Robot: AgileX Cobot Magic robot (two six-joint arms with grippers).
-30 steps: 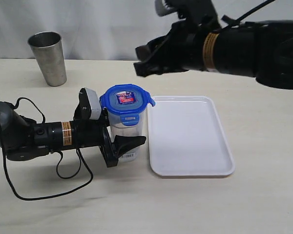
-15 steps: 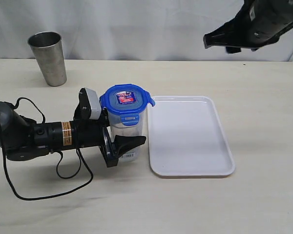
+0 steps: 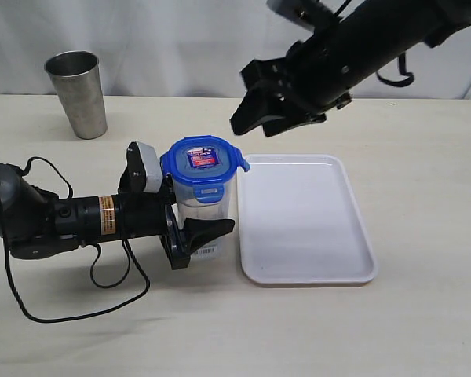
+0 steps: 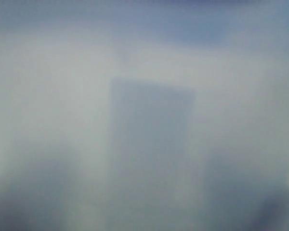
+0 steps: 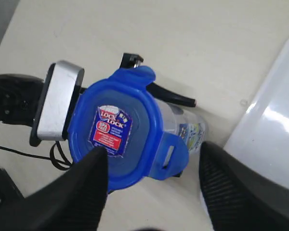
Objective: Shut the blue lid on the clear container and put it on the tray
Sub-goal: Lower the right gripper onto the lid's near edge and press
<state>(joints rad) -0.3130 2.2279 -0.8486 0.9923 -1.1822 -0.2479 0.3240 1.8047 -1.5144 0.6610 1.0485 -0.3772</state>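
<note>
The left pincer lies low along the surface, its dark fingers on either side of the clear container and pressed to its walls, clamped on it. The left wrist view is only a grey blur. The clear container stands upright on the surface, with a barcode label near its base. The blue lid sits on top of the clear container, its red-blue sticker facing up; in the right wrist view two of its flaps stick outward rather than lying folded down. The right pincer hangs in the air above the clear container, touching nothing, its fingers partly open. The tray lies flat just beside the clear container. A steel cup stands well apart from the clear container, beyond the left arm.
</note>
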